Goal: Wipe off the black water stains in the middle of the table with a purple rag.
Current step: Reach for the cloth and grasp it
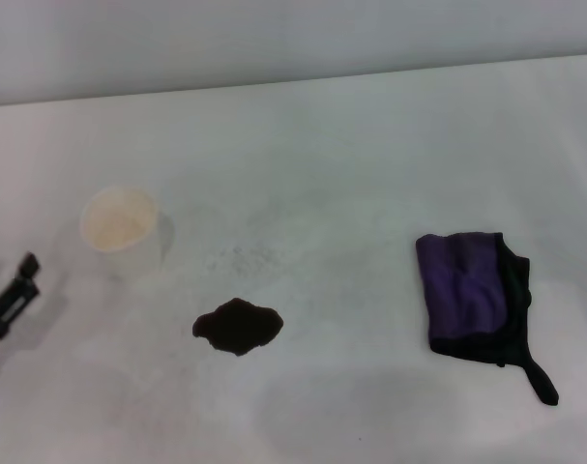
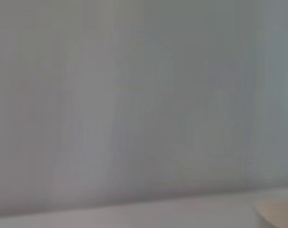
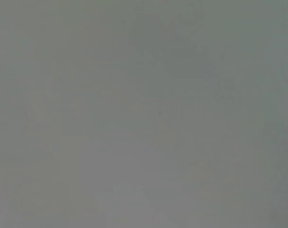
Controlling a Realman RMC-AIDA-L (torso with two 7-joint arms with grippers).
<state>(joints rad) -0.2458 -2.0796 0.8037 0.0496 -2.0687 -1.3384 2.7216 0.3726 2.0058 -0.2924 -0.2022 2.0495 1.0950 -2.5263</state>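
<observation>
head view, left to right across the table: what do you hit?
left tool at the left edge → white paper cup → black water stains → purple rag, all on the table. Right tool not in view.

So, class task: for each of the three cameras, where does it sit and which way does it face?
Head: high on the robot, looking down at the table, black water stains, purple rag, paper cup; left gripper at the left edge.
Left wrist: faces a blank wall; shares the cup's rim with the head view.
Right wrist: plain grey only, no body.
</observation>
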